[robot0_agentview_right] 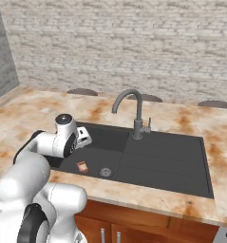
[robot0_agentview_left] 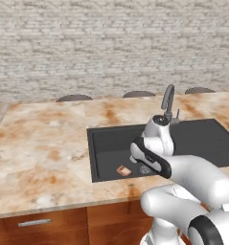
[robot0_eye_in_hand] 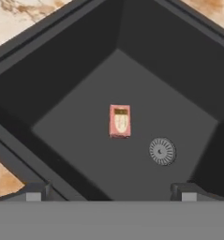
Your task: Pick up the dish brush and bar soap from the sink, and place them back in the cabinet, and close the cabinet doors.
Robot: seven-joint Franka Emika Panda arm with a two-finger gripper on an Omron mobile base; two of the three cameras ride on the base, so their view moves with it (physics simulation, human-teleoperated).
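looks like the soap pickup step: gripper [robot0_eye_in_hand: 111,190] hangs wide open and empty over the sink [robot0_eye_in_hand: 62,61], bar soap [robot0_eye_in_hand: 120,120] flat on the basin floor beside the drain [robot0_eye_in_hand: 161,151]. next it needs a sideways shift as it drops to straddle it.

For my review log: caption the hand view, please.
Open claw hangs above the sink, soap lying flat beside the drain.

place: kitchen
sink [robot0_agentview_right: 181,156]: dark basin set in counter
faucet [robot0_agentview_right: 134,111]: grey gooseneck
counter [robot0_agentview_left: 44,148]: tan marble
wall [robot0_agentview_left: 111,43]: pale brick
below: wooden cabinet fronts [robot0_agentview_left: 53,222]
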